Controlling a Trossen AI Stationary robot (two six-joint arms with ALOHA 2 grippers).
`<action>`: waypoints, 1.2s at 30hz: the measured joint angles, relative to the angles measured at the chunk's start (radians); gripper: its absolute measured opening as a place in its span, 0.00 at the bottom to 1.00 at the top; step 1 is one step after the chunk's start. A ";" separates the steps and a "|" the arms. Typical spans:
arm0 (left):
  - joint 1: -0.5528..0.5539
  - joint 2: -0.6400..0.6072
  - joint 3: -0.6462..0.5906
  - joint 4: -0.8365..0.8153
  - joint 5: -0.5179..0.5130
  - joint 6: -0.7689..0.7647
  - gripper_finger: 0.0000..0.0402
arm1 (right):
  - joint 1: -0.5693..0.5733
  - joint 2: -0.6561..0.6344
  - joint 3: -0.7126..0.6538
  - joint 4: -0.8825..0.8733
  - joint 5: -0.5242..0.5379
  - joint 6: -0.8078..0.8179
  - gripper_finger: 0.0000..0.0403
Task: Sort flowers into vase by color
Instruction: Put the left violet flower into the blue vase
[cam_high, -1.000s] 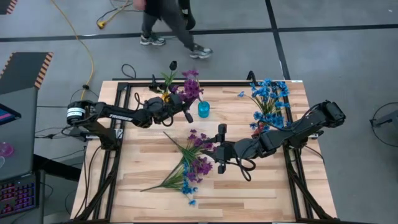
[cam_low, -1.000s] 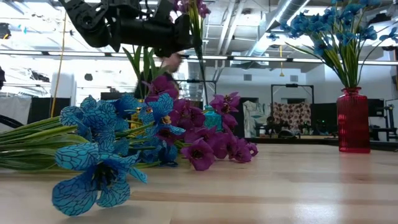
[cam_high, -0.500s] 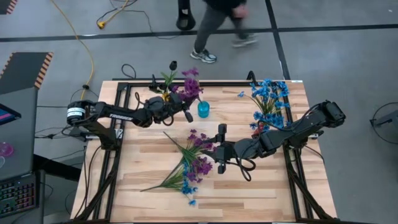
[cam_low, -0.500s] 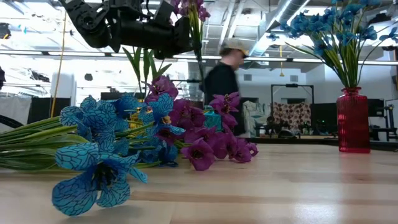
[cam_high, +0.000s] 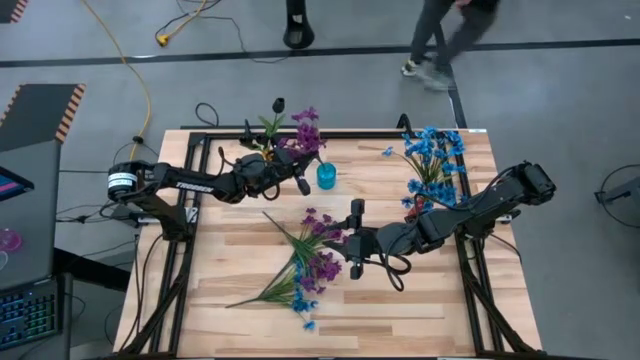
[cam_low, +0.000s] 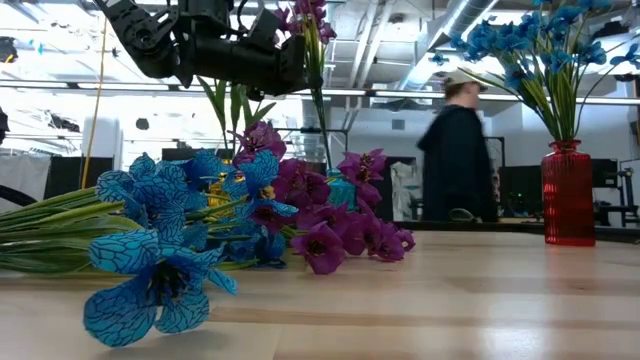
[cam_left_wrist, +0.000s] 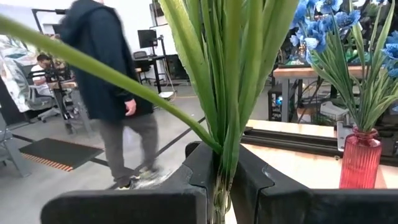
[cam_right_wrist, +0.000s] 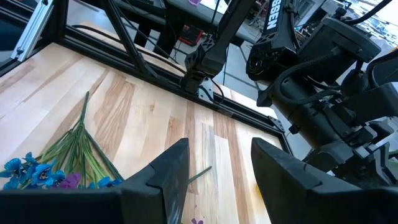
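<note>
Left wrist view: I see my left fingers (cam_left_wrist: 222, 186) clamped on a purple flower's stems (cam_left_wrist: 231, 93) above the tabletop (cam_high: 400, 300). My right fingers (cam_high: 355, 240) gape empty beside the loose flowers (cam_high: 305, 265)

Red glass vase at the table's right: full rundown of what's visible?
The red glass vase is translucent, narrow-necked, with ribbed-looking sides. It stands upright on the wooden table near the right rear edge, apart from the loose flower pile. It holds a bunch of blue flowers on green stems that fan out above the neck. From above the blooms mostly hide it. No gripper touches it.
</note>
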 joint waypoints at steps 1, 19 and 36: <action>0.000 0.000 0.000 0.000 0.000 0.000 0.05 | 0.000 0.000 0.000 0.000 0.000 0.000 0.49; 0.000 0.000 0.045 -0.075 -0.025 -0.043 0.31 | 0.000 0.000 0.000 0.000 0.000 0.000 0.49; -0.008 0.000 0.186 -0.420 -0.032 -0.035 0.58 | 0.000 0.000 0.000 -0.002 0.000 0.000 0.49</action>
